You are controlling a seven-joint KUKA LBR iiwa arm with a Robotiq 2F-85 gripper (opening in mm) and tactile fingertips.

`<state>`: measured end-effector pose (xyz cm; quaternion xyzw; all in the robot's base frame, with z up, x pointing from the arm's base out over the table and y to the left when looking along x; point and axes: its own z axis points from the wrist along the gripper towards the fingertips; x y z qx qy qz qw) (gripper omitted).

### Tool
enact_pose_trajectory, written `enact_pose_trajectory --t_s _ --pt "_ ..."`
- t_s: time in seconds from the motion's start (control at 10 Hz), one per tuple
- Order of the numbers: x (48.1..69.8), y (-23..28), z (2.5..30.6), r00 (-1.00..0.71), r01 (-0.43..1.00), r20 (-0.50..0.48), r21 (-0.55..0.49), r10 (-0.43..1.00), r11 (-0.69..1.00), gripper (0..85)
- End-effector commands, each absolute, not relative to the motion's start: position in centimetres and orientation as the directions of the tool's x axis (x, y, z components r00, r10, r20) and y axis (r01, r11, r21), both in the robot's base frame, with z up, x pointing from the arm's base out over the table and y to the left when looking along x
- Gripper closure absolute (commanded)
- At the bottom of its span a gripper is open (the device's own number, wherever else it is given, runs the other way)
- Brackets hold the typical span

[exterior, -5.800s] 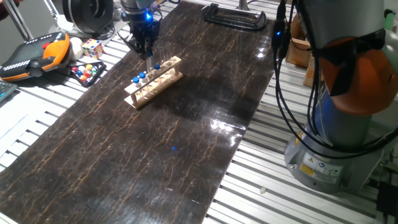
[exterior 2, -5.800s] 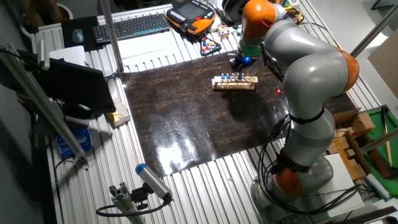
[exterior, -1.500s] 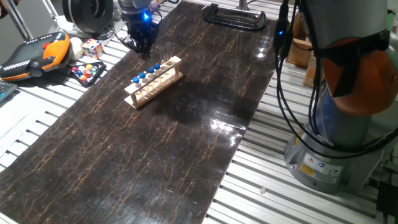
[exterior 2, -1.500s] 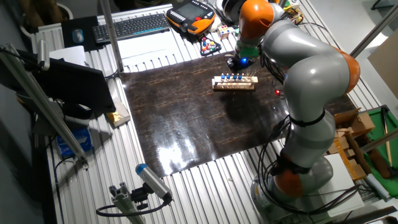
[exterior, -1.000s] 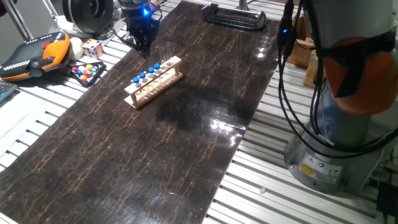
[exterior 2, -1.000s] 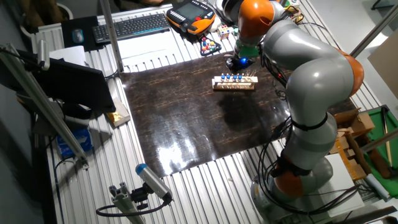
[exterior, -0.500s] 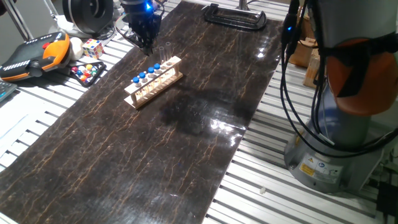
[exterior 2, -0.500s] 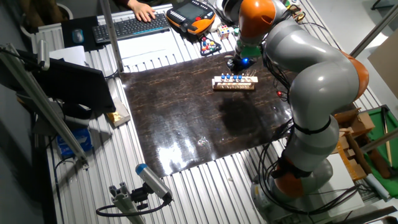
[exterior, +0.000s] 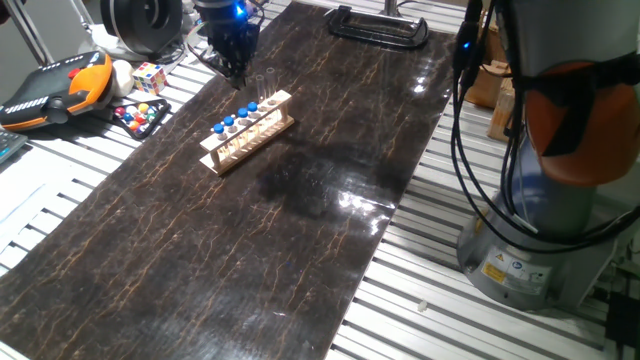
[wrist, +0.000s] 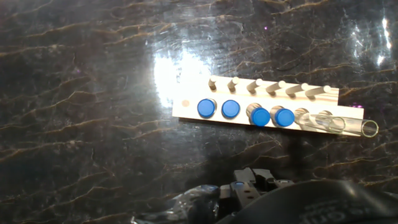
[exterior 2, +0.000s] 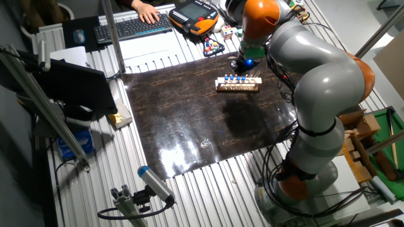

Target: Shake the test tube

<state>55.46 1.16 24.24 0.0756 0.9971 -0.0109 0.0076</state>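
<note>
Four blue-topped tubes stand in a light wooden rack (wrist: 261, 106) on the dark marbled surface (exterior: 300, 230). Counting from the rack's left end in the hand view, the test tube (wrist: 259, 116) is third; another blue-topped tube, then two clear uncapped tubes (wrist: 339, 124) follow. The pincer (exterior: 236, 68) hangs above the rack, apart from it; it is shut on nothing.

Pale wooden rack (wrist: 261, 99); clear tubes with round blue tops (wrist: 230, 109); two uncapped clear tubes (wrist: 339, 124); dark brown tabletop (exterior: 250, 250) veined with tan, marble-like lines.
</note>
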Motion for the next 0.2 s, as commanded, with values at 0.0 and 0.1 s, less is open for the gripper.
enact_pose_trajectory --t_s 0.0,0.1 --pt "55.50 1.15 24.21 -0.988 0.151 -0.018 -0.022 0.150 0.988 84.3" --pt "55.49 1.15 24.22 -0.989 0.151 -0.015 -0.024 0.150 0.988 84.3"
